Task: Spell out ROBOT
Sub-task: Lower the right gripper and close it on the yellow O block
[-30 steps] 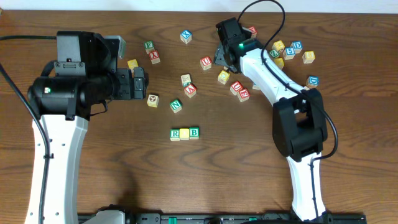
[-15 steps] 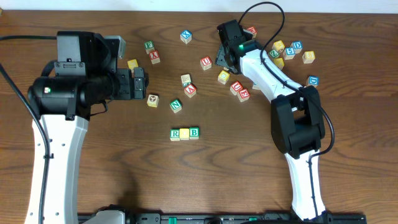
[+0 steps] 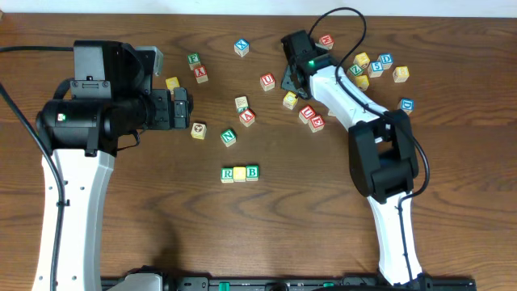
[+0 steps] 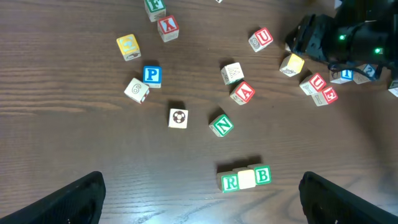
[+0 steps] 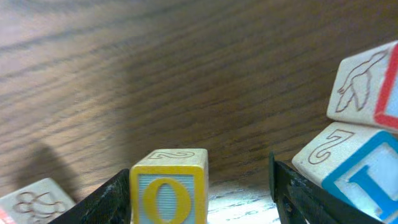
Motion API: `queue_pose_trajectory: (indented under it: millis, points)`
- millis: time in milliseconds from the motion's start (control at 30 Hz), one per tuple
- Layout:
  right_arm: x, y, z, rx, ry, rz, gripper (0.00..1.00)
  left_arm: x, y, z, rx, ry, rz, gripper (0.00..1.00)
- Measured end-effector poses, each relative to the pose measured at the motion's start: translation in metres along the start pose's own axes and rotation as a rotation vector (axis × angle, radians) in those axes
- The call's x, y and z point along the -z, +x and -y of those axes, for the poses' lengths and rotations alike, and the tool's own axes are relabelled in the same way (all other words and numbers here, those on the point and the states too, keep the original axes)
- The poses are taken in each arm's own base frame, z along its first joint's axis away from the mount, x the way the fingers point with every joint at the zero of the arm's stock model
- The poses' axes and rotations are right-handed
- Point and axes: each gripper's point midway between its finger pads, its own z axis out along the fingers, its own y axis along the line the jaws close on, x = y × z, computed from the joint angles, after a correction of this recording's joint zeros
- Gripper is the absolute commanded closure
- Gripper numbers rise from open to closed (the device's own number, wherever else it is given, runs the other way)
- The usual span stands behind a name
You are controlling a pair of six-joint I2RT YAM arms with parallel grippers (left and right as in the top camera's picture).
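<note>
right claw [image 5: 199, 186] sits part open around the yellow o block [image 5: 168, 190] among the far scatter, not yet gripping, likely because the started row [image 3: 240, 173] needs another o; left claw [image 3: 182, 107] hangs wide open, idle.

The right arm [image 3: 380, 158] swung its elbow a little toward the table's middle, and its cable [image 3: 342, 11] loop shifted with it. The right gripper [image 3: 291, 83] edged aside, uncovering more of the red block [image 3: 326, 40] behind it.
</note>
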Motion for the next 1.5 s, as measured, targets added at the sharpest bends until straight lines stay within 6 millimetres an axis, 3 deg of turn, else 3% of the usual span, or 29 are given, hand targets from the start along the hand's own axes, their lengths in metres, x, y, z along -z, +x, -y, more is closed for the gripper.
queue_pose_trajectory:
  millis: [200,533,900,1100,1333,1400,1500]
  points:
    - [-0.004,-0.002,-0.002,-0.002,-0.006,0.012,0.34,0.0,0.0,0.0,0.0,0.0,0.0,0.02]
    - [-0.004,-0.003,-0.003,0.012,-0.009,0.016,0.73,0.0,0.0,0.0,0.0,0.0,0.0,0.02]
    - [-0.003,-0.004,-0.003,0.015,-0.01,0.018,0.77,0.0,0.0,0.0,0.0,0.0,0.0,0.02]
    - [0.002,-0.004,-0.002,0.039,0.001,0.004,0.85,0.0,0.0,0.0,0.0,0.0,0.0,0.02]
    - [0.031,-0.022,-0.007,0.095,0.008,0.011,0.91,0.0,0.0,0.0,0.0,0.0,0.0,0.02]
    - [0.047,-0.027,-0.006,0.113,0.007,0.016,0.98,0.0,0.0,0.0,0.0,0.0,0.0,0.02]
    - [0.084,-0.032,-0.002,0.141,0.004,0.011,0.99,0.0,0.0,0.0,0.0,0.0,-0.001,0.02]
